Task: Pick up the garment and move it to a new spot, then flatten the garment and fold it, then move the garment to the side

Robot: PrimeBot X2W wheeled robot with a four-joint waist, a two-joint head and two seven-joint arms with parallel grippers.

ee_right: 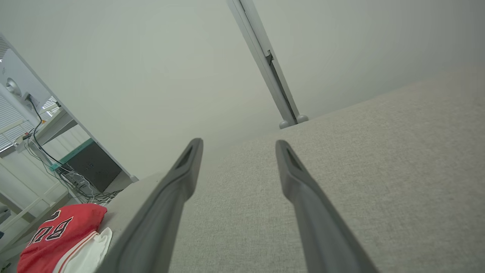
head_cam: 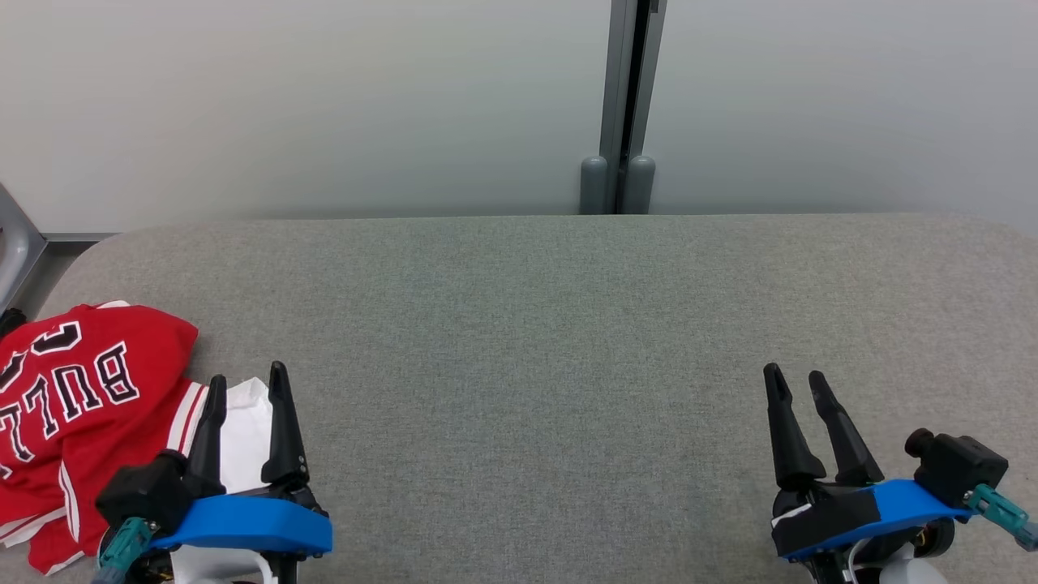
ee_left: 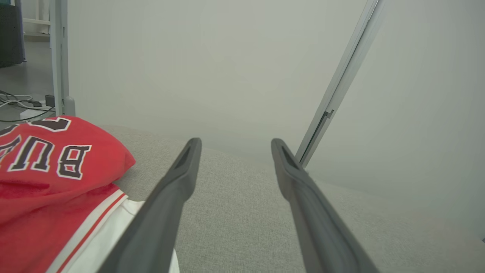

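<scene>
Red-and-white garment (head_cam: 81,389) lies crumpled at the near left corner of the grey fabric table (head_cam: 519,324). Left gripper (head_cam: 247,375) hovers at its white edge, fingers (head_cam: 284,430) spread wide, holding nothing. Right gripper (head_cam: 793,373), well apart, is likewise wide and empty.

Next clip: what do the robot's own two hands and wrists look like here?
The left hand and right hand each have two long, tapering dark fingers on a bright blue bracket. A black block with a teal connector sits at each outer side, over a white wrist housing.
</scene>
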